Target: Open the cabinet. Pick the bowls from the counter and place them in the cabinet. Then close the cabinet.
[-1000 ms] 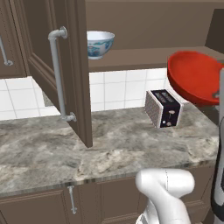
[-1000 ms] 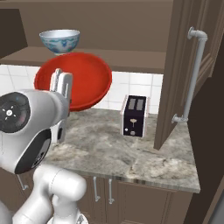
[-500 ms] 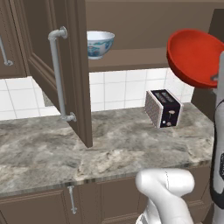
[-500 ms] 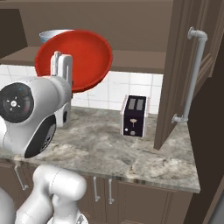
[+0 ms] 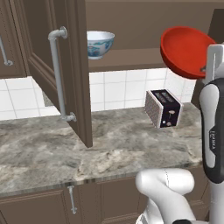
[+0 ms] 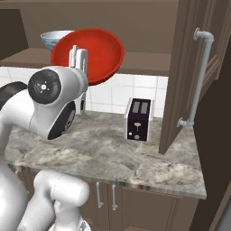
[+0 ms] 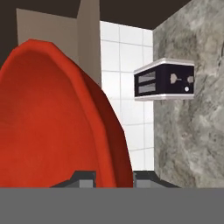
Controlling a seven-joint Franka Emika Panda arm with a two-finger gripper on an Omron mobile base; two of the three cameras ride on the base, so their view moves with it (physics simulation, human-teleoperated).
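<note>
The cabinet (image 5: pixel 131 26) stands open, its left door (image 5: pixel 70 65) swung out over the counter (image 5: pixel 87 144). The white and blue bowl (image 5: pixel 99 43) sits upright on the cabinet's shelf (image 5: pixel 127 60), also visible as the patterned bowl (image 6: pixel 54 38) behind the red one. My gripper (image 5: pixel 206 65) is shut on the rim of the red bowl (image 5: pixel 186 50), holding it tilted on edge in the air at shelf height, right of the patterned bowl. The red bowl (image 6: pixel 92 52) hangs in front of the shelf, the gripper (image 6: pixel 79 58) pinching its near rim. In the hand view the red bowl (image 7: pixel 57 118) sits between my fingertips (image 7: pixel 85 177).
A black and white toaster (image 5: pixel 164 108) stands on the counter below the held bowl, against the white tiled wall. The right cabinet door (image 6: pixel 185 76) with its silver bar handle (image 6: pixel 198 76) juts out over the counter's right end. Low brown cabinets (image 5: pixel 52 205) run under the counter.
The arm has lifted the red bowl from below the shelf's edge up to shelf height, nearer the cabinet opening. The patterned bowl, doors and toaster stayed put.
</note>
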